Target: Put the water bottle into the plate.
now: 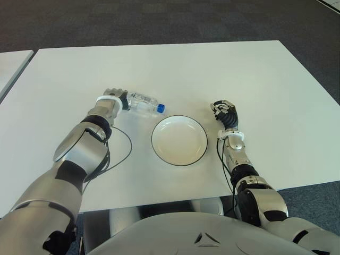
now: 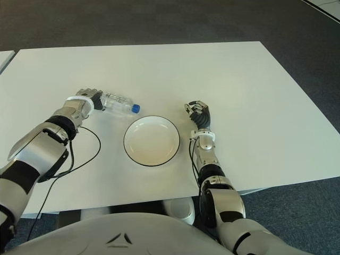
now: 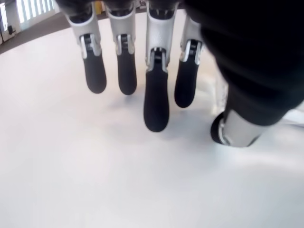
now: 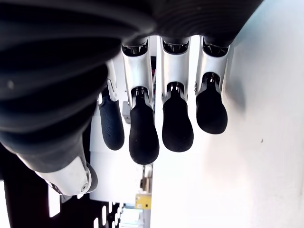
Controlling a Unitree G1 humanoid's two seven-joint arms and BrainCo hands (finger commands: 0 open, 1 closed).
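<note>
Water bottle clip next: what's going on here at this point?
The water bottle lies on its side on the white table, just left of the empty plate, blue cap toward the plate. The left hand is at the bottle's base end; its fingers hang extended over bare tabletop, so nothing is grasped yet. The right hand shows right of the plate, holding nothing. The bottle isn't in the plate yet.

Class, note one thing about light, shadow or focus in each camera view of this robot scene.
Eye views: even light, sharp; soft shadow beside the water bottle and plate on the table. Left wrist view: the left hand has soft-edged fingers and a faint shadow below. Right wrist view: the right hand looks dark against a bright surface.
</note>
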